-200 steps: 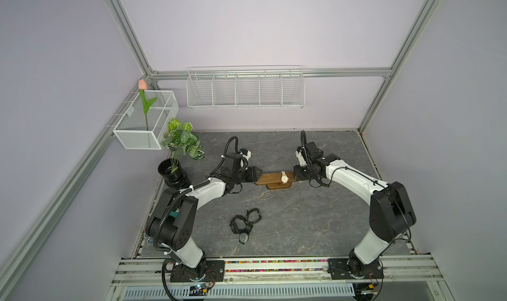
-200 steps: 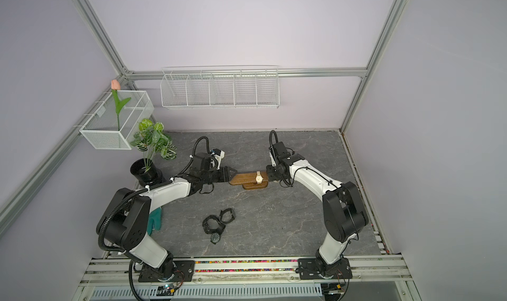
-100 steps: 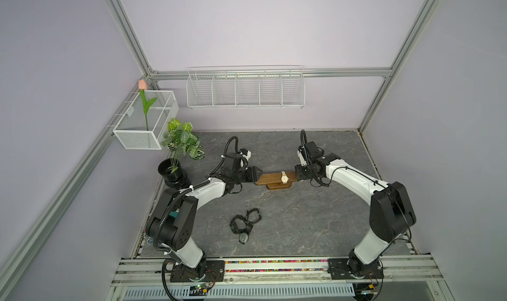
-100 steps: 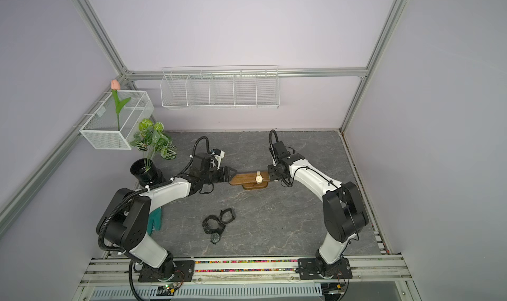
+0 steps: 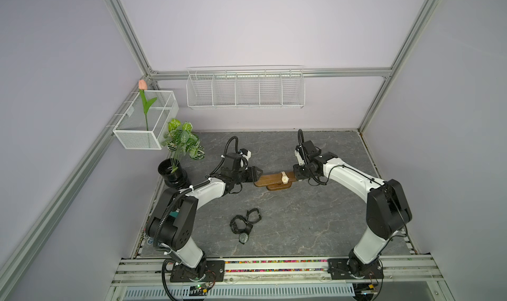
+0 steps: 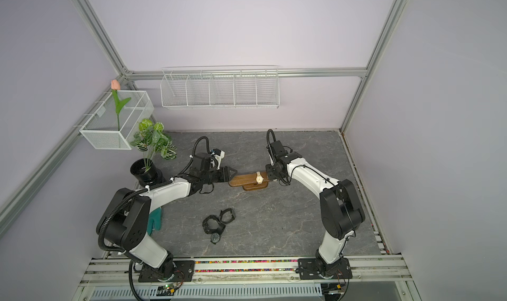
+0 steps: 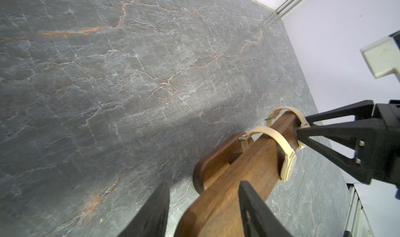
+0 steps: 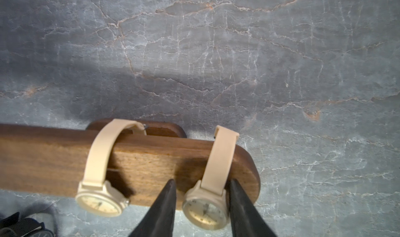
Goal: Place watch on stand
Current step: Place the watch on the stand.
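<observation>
The stand (image 5: 267, 180) (image 6: 242, 179), a dark brown wooden bar on a small base, lies mid-table. My left gripper (image 5: 258, 174) (image 7: 203, 184) is shut across the bar's (image 7: 249, 166) left end, which fills the gap between its fingers. Two beige watches hang on the bar (image 8: 151, 160): one (image 8: 98, 200) (image 5: 285, 177) near the middle and another (image 8: 205, 210) at its right end. My right gripper (image 8: 202, 180) (image 5: 295, 174) is open astride that end watch. One finger (image 8: 232, 188) touches its case, while the other finger (image 8: 171, 188) stands a little off it.
Black watches (image 5: 244, 225) (image 6: 216, 225) lie loose on the table nearer the front. A potted plant (image 5: 175, 173) stands at the left. A mesh box (image 5: 142, 137) holding a tulip and a wire shelf (image 5: 244, 91) hang on the walls. A teal object (image 6: 155, 220) lies by the left arm's base.
</observation>
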Motion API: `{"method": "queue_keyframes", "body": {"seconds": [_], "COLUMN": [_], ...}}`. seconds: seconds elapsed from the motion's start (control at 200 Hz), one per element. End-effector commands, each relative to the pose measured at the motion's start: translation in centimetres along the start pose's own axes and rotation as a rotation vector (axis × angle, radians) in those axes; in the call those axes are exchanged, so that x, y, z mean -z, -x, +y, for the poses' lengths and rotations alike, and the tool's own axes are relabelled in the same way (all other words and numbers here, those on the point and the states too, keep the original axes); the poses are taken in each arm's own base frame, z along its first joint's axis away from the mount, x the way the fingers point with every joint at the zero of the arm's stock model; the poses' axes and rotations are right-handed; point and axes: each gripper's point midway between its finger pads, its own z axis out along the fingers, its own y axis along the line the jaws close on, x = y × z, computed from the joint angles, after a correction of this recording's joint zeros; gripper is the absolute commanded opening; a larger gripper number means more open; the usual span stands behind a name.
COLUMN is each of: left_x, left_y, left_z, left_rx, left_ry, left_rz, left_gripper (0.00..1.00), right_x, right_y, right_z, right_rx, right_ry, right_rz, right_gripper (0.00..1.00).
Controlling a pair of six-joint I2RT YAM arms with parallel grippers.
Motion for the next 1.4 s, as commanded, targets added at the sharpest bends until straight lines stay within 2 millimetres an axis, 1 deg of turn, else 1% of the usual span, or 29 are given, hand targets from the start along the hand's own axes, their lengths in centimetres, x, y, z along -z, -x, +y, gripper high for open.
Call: {"method": "queue_keyframes", "body": {"seconds": [0.0, 0.275, 0.38, 0.68, 0.86, 0.98, 1.065, 1.14, 1.225, 1.325, 1.395], "left_x": [-0.2, -0.3, -0.2, 0.0, 0.0, -0.1, -0.1, 0.1, 0.5, 1.6, 2.4], "left_y": [-0.4, -0.5, -0.5, -0.4, -0.5, -0.5, -0.4, -0.4, -0.2, -0.1, 0.3], "left_z": [-0.2, -0.2, -0.1, 0.1, 0.2, 0.2, 0.1, 0.2, 0.4, 1.9, 2.0], "left_rx": [0.006, 0.005, 0.004, 0.001, 0.002, 0.004, 0.005, 0.000, -0.006, 0.002, 0.011], "left_ry": [-0.018, -0.016, -0.011, 0.007, 0.011, 0.010, 0.008, 0.012, 0.038, 0.162, 0.191], "left_rz": [0.003, 0.006, 0.008, 0.007, 0.008, 0.007, 0.003, -0.001, -0.008, -0.028, -0.047], "left_gripper": [0.54, 0.54, 0.54, 0.54, 0.55, 0.55, 0.55, 0.55, 0.55, 0.55, 0.55], "right_x": [-0.6, 0.0, 0.0, 0.3, 0.4, 0.9, 1.0, 1.4, 2.1, 2.6, 2.6], "right_y": [0.3, 0.9, 0.9, 1.0, 1.2, 1.6, 1.6, 1.6, 1.5, 1.0, 0.5], "right_z": [1.2, 2.2, 2.5, 4.5, 3.7, 3.9, 3.4, 3.0, 3.3, 2.9, 2.7], "right_rx": [0.026, 0.060, 0.083, 0.143, 0.144, 0.172, 0.170, 0.170, 0.161, 0.149, 0.150], "right_ry": [0.031, 0.059, 0.069, 0.124, 0.071, 0.044, 0.018, -0.003, 0.027, 0.015, 0.015], "right_rz": [0.005, -0.019, -0.020, -0.030, -0.041, -0.075, -0.072, -0.083, -0.101, -0.104, -0.097], "right_gripper": [0.41, 0.37, 0.37, 0.38, 0.39, 0.39, 0.43, 0.46, 0.49, 0.51, 0.52]}}
